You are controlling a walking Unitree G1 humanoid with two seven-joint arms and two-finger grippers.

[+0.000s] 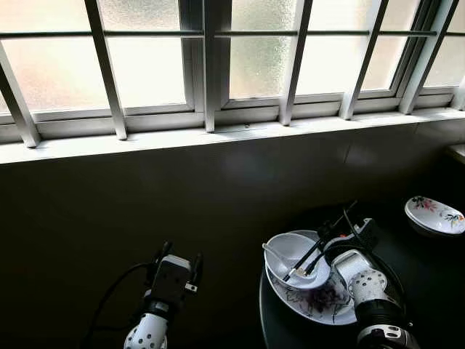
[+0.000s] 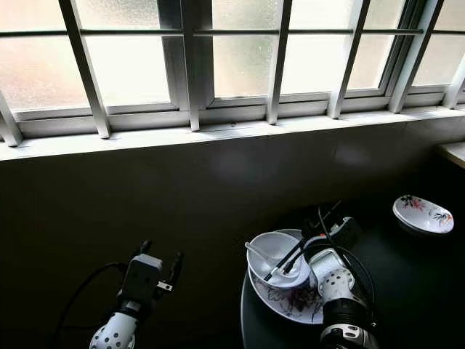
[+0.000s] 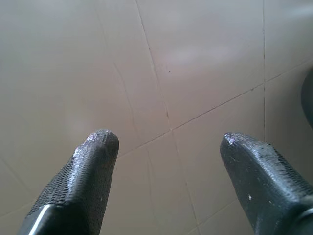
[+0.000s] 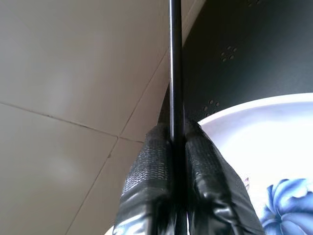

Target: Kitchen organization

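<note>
Fingers of the right gripper (image 4: 177, 147) clamp one black chopstick (image 4: 175, 63) above the plate (image 4: 274, 147); left gripper (image 3: 168, 147) fingers apart facing tiled wall (image 3: 195, 58).

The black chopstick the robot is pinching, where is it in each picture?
Left eye view: black chopstick slants across the white bowl, lower right.
Right eye view: same slant, lower middle-right.
Left wrist view: not in it.
Right wrist view: runs straight up from between the right gripper fingers.
Shared landmark: the flowered plate.
</note>
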